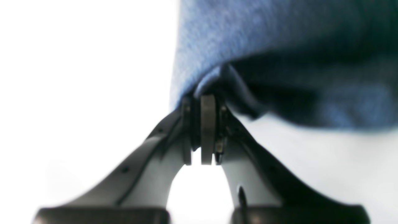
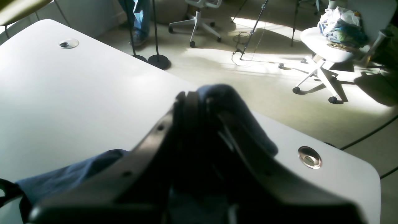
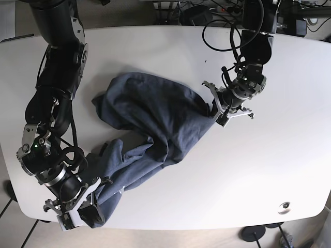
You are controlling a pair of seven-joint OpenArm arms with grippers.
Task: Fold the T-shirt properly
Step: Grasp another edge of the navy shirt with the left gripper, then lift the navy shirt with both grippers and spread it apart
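Both end effectors, left (image 3: pixel 217 109) & right (image 3: pixel 89 206), w/ T-shirt (image 3: pixel 150 119) on white table (image 3: pixel 232 175)

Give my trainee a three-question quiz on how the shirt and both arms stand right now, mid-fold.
1. True or false: the T-shirt lies flat and neatly spread on the table.
2. Which pincer grips the shirt edge nearest the table's front corner in the base view? A) left pincer B) right pincer
3. Fill in: in the left wrist view, the pincer is ____ on blue fabric.

Key
1. False; it is bunched and twisted between the two arms.
2. B.
3. Shut.
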